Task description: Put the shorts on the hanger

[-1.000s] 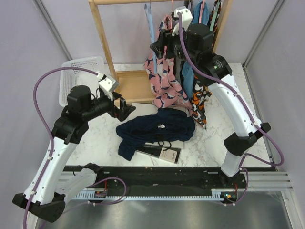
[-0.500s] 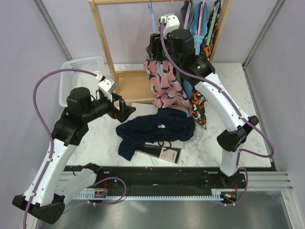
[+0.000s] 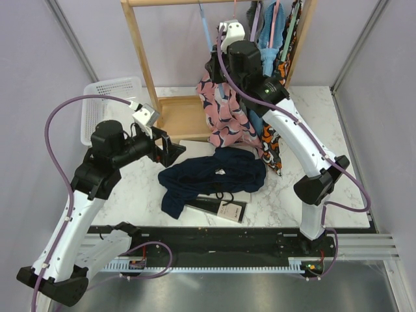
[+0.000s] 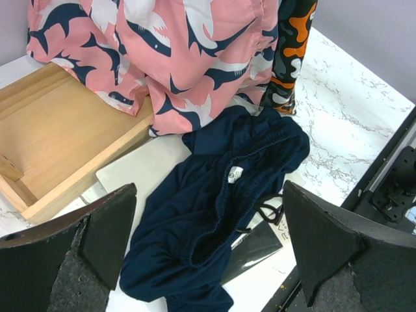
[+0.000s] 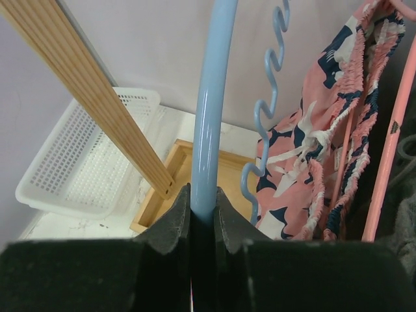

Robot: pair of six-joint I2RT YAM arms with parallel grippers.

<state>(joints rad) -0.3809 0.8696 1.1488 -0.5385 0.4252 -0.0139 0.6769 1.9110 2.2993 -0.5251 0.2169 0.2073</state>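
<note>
Worktop: pale marble, carrying the wooden rack, which served as reference for everything below

Shorts: lay in a crumpled navy heap on the worktop just in front of the rack's base tray, partly over a white board and a flat black packet. Gathered waistband faced up, with a small white label showing at its edge. Not on the hanger yet.

Pink patterned garment and orange-black garment: hung from the rack's rail, hems near the far edge of the shorts.

White basket: stood beside the rack, on the side away from the hung clothes.

Left gripper: hovered above the shorts, in front of the rack, fingers spread wide and holding nothing.

Right gripper: was up at the rack's rail, fingers pressed together on the long bar of the hanger.

Hanger: light blue, hung among the clothes on the rack. Hook end was out of the wrist view, so whether it sat on the rail could not be told.

Judgement: shorts look light, limp and prone to sagging or bunching; the elastic waistband is the thickest bite and the best hold. Hanger looks stiff, light and smooth, so it may swivel in a pinch on the bar
</note>
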